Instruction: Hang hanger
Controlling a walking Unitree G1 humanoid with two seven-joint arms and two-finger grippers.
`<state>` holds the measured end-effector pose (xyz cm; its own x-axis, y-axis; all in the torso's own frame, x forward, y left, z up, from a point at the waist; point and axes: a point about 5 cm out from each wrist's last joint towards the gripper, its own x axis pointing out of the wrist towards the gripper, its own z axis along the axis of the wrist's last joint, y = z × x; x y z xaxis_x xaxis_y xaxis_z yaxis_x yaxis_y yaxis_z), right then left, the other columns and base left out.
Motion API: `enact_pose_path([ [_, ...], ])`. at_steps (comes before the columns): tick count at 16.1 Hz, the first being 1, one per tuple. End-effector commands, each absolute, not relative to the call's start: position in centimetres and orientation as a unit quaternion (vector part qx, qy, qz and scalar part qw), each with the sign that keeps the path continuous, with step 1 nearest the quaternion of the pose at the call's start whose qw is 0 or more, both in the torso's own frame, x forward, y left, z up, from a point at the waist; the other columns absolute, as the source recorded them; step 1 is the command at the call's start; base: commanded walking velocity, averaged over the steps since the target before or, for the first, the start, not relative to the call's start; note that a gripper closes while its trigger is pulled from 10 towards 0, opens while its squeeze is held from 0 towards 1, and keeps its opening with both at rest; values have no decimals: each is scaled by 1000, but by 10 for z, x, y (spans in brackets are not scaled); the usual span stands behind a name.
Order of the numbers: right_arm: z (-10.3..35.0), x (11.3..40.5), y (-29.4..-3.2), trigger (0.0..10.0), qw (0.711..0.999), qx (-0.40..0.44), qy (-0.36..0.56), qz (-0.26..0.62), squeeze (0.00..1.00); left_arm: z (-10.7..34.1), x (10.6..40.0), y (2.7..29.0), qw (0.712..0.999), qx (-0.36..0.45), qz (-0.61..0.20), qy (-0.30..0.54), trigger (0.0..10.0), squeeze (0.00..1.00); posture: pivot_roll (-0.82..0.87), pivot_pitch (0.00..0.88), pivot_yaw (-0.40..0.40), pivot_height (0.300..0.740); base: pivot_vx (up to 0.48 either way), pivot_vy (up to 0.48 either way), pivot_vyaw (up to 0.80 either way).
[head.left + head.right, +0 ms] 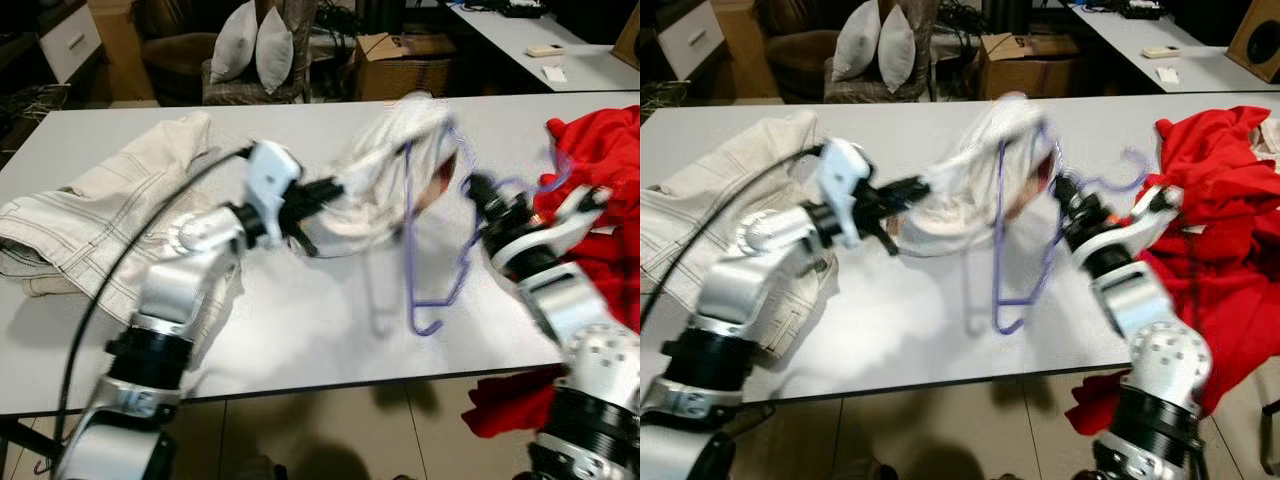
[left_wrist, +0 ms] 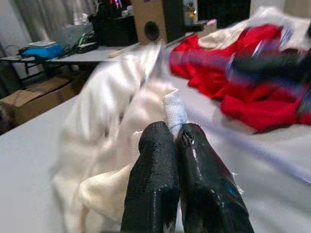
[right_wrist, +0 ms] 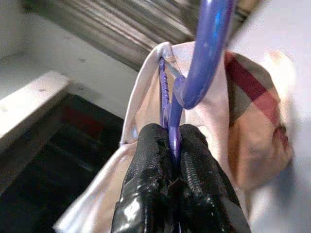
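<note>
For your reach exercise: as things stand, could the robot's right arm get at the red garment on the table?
Probably not right away. The red garment lies beside the right end effector with nothing between them, but that end effector is shut on the purple hanger, which carries the white garment.

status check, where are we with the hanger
Right gripper shut on purple hanger, lifted over table. Left gripper pinching white garment partly on it. Red clothes crowd right side.

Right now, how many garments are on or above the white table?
3. A cream jacket lies at the robot's left; a white garment is held up at the middle, on the purple hanger; a red garment lies at the right. Others may be hidden underneath.
</note>
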<state>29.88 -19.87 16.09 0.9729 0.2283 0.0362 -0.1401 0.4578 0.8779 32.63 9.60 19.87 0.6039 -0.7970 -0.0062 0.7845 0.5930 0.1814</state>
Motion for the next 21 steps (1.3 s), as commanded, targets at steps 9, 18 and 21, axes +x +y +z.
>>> enact_pose_path([
  [9, 168, 339, -218, 10000, 756, 654, -27, -32, 0, 186, 308, 85, 853, 98, -513, 18, 0, 0, 12, 0, -11, 740, 0, 0, 0],
  [18, 168, 369, -192, 10000, 753, 655, -6, -63, 0, 221, 286, 51, 786, -58, -615, -15, 0, 0, 36, 0, -19, 740, 0, 0, 0],
  [21, 167, 373, -184, 10000, 763, 644, 3, -65, 0, 240, 281, 44, 749, -124, -650, -27, 0, 0, 38, 0, -20, 740, 0, 0, 0],
])
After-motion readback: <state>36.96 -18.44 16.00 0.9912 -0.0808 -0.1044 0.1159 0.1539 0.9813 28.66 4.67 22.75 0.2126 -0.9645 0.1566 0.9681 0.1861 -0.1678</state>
